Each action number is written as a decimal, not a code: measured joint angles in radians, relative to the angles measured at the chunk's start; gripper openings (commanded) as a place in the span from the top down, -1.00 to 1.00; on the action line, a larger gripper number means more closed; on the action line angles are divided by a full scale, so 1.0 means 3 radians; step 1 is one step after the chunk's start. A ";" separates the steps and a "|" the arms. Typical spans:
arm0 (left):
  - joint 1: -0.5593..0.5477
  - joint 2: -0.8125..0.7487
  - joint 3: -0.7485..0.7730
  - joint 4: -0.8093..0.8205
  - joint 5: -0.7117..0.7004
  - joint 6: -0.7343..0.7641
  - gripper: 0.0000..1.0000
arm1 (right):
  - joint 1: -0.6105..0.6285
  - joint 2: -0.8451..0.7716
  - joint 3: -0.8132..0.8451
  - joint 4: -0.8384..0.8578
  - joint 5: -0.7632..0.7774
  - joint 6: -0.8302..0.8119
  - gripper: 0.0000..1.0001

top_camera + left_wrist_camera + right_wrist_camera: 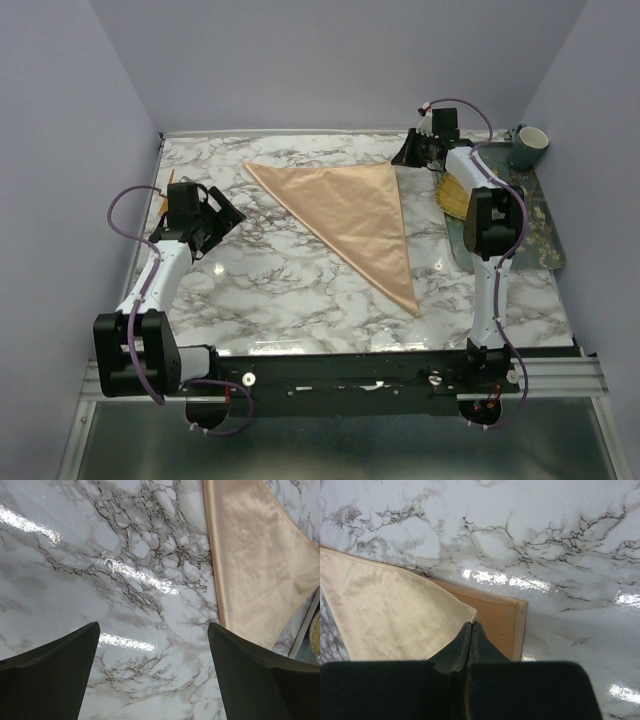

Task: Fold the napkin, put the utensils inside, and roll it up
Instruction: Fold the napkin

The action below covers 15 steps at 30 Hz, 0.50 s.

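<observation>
While left gripper (225, 212) hangs wide open above the marble table (290, 300), left of the napkin (350, 210), right gripper (470, 626) is closed at the napkin's far right corner. Napkin lies mid-table, folded to a triangle. Top layer's corner meets the fingertips; pinched or merely touched, cannot tell.

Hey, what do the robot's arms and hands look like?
Both arms are white with black joint blocks, left arm and right arm alike. A purple cable loops along each. The left hand and right hand have dark, wedge-shaped fingers.
</observation>
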 measured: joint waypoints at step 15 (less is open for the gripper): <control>-0.0107 0.1274 0.0842 0.0984 0.0833 -0.0361 0.41 | 0.0015 -0.0198 0.0280 -0.0652 0.0553 -0.0084 -0.22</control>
